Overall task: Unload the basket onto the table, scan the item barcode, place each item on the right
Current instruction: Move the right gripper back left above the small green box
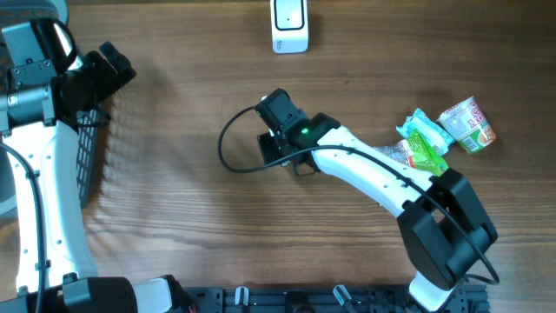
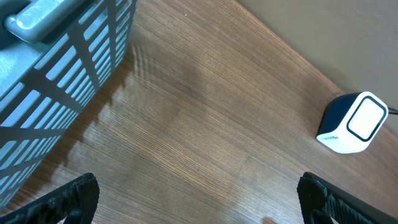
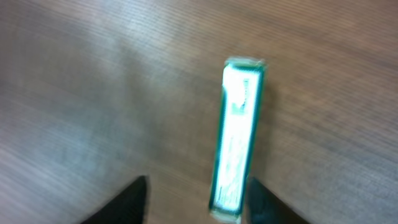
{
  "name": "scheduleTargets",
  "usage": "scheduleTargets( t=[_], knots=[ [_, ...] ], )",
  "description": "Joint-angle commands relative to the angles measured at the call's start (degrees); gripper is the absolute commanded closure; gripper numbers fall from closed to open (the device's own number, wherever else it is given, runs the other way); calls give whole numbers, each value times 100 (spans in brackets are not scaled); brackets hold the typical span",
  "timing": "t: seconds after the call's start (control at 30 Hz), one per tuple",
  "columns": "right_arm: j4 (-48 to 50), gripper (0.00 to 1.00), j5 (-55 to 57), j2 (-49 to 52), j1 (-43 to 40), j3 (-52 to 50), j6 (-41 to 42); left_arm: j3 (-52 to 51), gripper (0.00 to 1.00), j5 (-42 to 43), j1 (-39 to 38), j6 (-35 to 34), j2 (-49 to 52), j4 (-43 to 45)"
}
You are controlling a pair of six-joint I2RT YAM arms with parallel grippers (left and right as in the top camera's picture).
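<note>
**Operator:** Where does everything sit?

**Me:** Widest first: the wooden tabletop (image 1: 174, 217). My right arm (image 1: 373, 169) reaches to its middle. My left arm (image 1: 35, 174) is off at the side, by the mesh basket (image 1: 91, 152). The white scanner (image 1: 289, 26) stands at the far edge, nearly straight beyond my right wrist. Some snack packets (image 1: 443, 130) lie apart to the right.

**Operator:** And the item?

**Me:** It's a slim, green-edged box (image 3: 236, 143), standing on its narrow edge on the tabletop. My right fingers (image 3: 134, 202) are spread with one on each side of it. The box sits closer to the right-hand finger, and bare wood shows on its other side, so I judge nothing is clamped. The picture is blurred and I can't make out a barcode.

**Operator:** Which way does it run?

**Me:** Its long axis runs straight away from my right wrist, in line with the fingers. They would close across its thin width.

**Operator:** Left side?

**Me:** My left fingers (image 2: 78, 196) are wide apart and hold nothing, well away from the box. The right arm is much nearer.
</note>
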Motion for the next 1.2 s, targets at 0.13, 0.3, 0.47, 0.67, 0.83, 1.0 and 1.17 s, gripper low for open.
scheduleTargets(
  t=[0.13, 0.3, 0.47, 0.67, 0.83, 1.0, 1.17],
  knots=[
    [380, 38, 444, 468, -37, 74, 223, 9, 0, -76, 20, -13, 20, 11],
    [385, 43, 116, 791, -37, 74, 223, 9, 0, -76, 20, -13, 20, 11],
    [389, 58, 354, 807, -52, 76, 50, 9, 0, -76, 20, -15, 20, 11],
    [315, 77, 883, 737, -177, 85, -105, 9, 0, -76, 20, -13, 20, 11],
    [315, 75, 1029, 411, -238, 87, -374, 9, 0, -76, 20, -13, 20, 11],
    [269, 72, 1720, -35, -236, 87, -743, 9, 0, -76, 20, -13, 20, 11],
    [201, 72, 2192, -35, -236, 59, -977, 9, 0, -76, 20, -13, 20, 11]
  ],
)
